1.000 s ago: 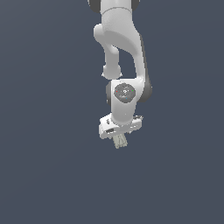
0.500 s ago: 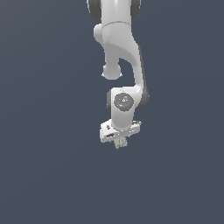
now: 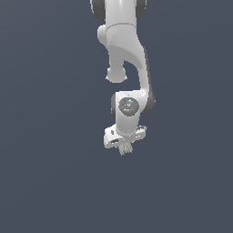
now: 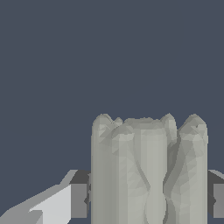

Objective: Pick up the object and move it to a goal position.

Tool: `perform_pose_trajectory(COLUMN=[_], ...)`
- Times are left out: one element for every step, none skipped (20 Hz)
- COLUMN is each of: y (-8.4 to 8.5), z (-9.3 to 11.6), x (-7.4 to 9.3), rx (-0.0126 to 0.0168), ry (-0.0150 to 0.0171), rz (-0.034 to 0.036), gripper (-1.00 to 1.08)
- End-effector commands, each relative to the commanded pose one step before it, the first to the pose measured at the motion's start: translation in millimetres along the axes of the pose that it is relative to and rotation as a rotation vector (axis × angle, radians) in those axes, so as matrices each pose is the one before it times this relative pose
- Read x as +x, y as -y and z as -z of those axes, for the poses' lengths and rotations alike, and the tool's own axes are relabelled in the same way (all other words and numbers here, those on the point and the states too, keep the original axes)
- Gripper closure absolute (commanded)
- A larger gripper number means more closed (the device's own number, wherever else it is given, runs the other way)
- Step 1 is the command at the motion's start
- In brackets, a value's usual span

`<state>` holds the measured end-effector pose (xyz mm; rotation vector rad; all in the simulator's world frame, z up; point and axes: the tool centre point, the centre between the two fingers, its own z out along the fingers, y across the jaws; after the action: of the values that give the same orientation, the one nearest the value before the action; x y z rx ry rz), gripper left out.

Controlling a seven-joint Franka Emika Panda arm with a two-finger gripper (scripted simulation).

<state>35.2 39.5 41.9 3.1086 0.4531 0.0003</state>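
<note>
Wrist view, left to right: my one finger pad (image 4: 78, 200) pressing on flank of ridged grey-beige block (image 4: 148, 170), other pad (image 4: 218, 200) pressing on opposite flank. So I'm pinching block between both fingers. Exterior view: my gripper (image 3: 124, 148) hanging under white arm (image 3: 125, 54), pointing down. Block (image 3: 125, 149) poking out below fingertips, mid-air against plain dark grey backdrop (image 3: 45, 136).

object (image 4: 148, 175): pale grey-beige, ridged | hand (image 3: 124, 149): white | background (image 3: 45, 136): flat dark slate-blue
</note>
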Motion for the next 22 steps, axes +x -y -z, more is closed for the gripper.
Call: perform_pose_trajectory(y=[0.29, -0.08, 0.18, 0.53, 0.89, 1.24, 1.6, 1.97, 2.34, 2.72, 3.11, 3.5, 3.91, 4.58, 4.77, 5.22, 5.67, 6.08, 6.63, 6.75, 6.9, 6.78], z=[-0.4, 0.15, 0.25, 0.75, 1.26, 1.77, 2.29, 2.81, 3.34, 3.88, 4.44, 5.01, 5.6, 6.38, 6.84, 7.51, 8.17, 8.77, 9.26, 9.78, 10.01, 9.86], x=[0.01, 0.07, -0.02, -0.06, -0.1, -0.15, -0.19, -0.23, -0.27, -0.31, -0.35, -0.39, -0.42, -0.43, -0.5, -0.54, -0.57, -0.59, -0.56, -0.59, -0.56, -0.51], rx=[0.00022, 0.0, 0.0, 0.0, 0.0, 0.0, 0.0, 0.0, 0.0, 0.0, 0.0, 0.0, 0.0, -0.00059, 0.0, 0.0, 0.0, 0.0, -0.00064, 0.0, 0.0, 0.0], ry=[0.00019, 0.0, 0.0, 0.0, 0.0, 0.0, 0.0, 0.0, 0.0, 0.0, 0.0, 0.0, 0.0, -0.00015, 0.0, 0.0, 0.0, 0.0, 0.00017, 0.0, 0.0, 0.0], rz=[0.0003, 0.0, 0.0, 0.0, 0.0, 0.0, 0.0, 0.0, 0.0, 0.0, 0.0, 0.0, 0.0, 0.00032, 0.0, 0.0, 0.0, 0.0, 0.0002, 0.0, 0.0, 0.0], gripper=[1.08, 1.08, 1.08, 1.08, 1.08, 1.08, 1.08, 1.08, 1.08, 1.08, 1.08, 1.08, 1.08, 1.08, 1.08, 1.08, 1.08, 1.08, 1.08, 1.08, 1.08, 1.08])
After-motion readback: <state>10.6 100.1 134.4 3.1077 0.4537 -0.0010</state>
